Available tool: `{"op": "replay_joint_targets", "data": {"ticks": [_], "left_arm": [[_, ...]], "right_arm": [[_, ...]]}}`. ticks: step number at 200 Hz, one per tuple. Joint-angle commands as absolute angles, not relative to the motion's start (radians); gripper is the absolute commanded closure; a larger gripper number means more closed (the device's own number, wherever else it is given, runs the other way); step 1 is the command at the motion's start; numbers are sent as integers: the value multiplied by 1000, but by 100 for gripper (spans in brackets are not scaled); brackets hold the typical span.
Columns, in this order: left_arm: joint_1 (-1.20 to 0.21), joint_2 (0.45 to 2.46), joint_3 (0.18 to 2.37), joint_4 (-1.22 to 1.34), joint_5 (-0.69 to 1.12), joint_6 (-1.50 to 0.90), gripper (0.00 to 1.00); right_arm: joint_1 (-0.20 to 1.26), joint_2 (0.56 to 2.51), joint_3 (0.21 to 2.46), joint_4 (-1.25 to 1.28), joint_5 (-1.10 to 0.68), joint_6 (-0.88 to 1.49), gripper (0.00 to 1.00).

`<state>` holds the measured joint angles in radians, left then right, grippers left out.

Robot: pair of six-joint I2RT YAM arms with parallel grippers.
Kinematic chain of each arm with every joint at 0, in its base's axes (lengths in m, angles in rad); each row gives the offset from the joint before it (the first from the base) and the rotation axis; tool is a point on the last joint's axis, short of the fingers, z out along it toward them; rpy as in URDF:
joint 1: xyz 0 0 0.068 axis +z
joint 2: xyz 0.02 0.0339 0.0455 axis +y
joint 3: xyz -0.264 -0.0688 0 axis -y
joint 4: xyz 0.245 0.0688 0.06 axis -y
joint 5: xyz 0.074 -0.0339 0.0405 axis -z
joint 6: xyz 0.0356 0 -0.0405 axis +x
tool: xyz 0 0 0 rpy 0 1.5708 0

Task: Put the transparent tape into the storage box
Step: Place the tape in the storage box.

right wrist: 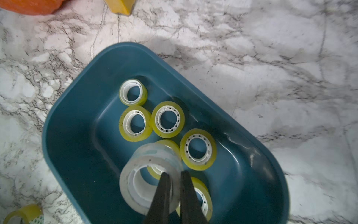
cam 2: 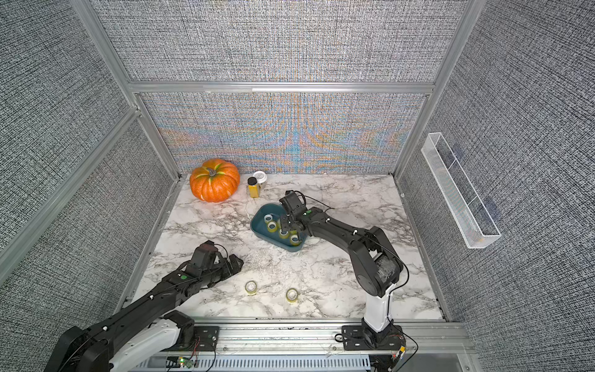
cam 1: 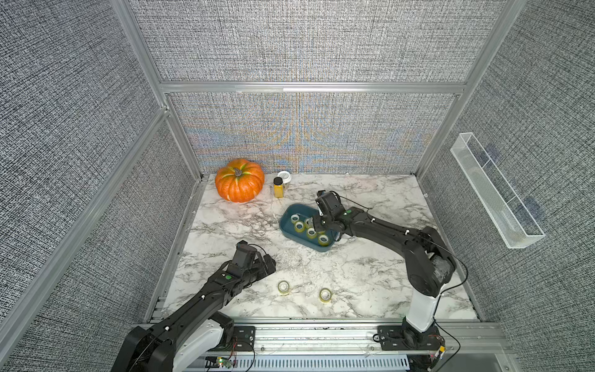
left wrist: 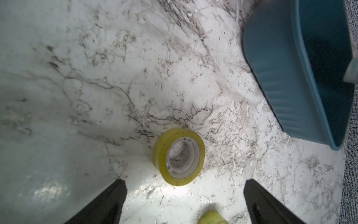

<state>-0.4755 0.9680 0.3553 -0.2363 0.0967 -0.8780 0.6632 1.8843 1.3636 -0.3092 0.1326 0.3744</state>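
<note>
**Finding.** In the right wrist view the right gripper [right wrist: 175, 173] has its jaws nearly together. They pinch only the wall of the clear tape roll [right wrist: 155, 153], with one finger through the core and one outside. The roll hangs over the teal storage box [right wrist: 67, 135], which sits just past table centre toward 12 o'clock. It is directly above several yellow tape rolls [right wrist: 168, 119] lying flat inside. Whether it touches them cannot be told.

**Other items.** The left gripper [left wrist: 185, 182] has its jaws spread, holds nothing, and lies at 8 o'clock of the box. Two loose yellow rolls [cam 1: 283, 287] [cam 1: 325, 295] lie at 6 o'clock of the box, still on the marble table [cam 1: 370, 273].

**Risks, as judged.**
- The one-wall pinch is off-centre, so the roll could pivot or slip early.
- If let go here it would land on the rolls beneath. It may then tip on edge, roll, or perch against the rim.
- Bare floor remains toward the box's 8 o'clock side, which would be a safer drop.
- The inner finger could snag the core on withdrawal and lift the roll out again.
- The box looks light, so a finger striking its wall could shift it.
</note>
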Motion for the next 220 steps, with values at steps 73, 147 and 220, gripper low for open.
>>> {"op": "replay_joint_targets", "data": {"ticks": [73, 147, 220], "left_arm": [[-483, 991, 394, -251, 40, -884, 0], [-497, 1016, 425, -278, 42, -893, 1], [-546, 1010, 464, -225, 58, -934, 2]], "right_arm": [[656, 2042, 1474, -269, 12, 325, 89], [655, 1892, 1385, -286, 54, 322, 39], [782, 1519, 991, -206, 74, 410, 39]]}}
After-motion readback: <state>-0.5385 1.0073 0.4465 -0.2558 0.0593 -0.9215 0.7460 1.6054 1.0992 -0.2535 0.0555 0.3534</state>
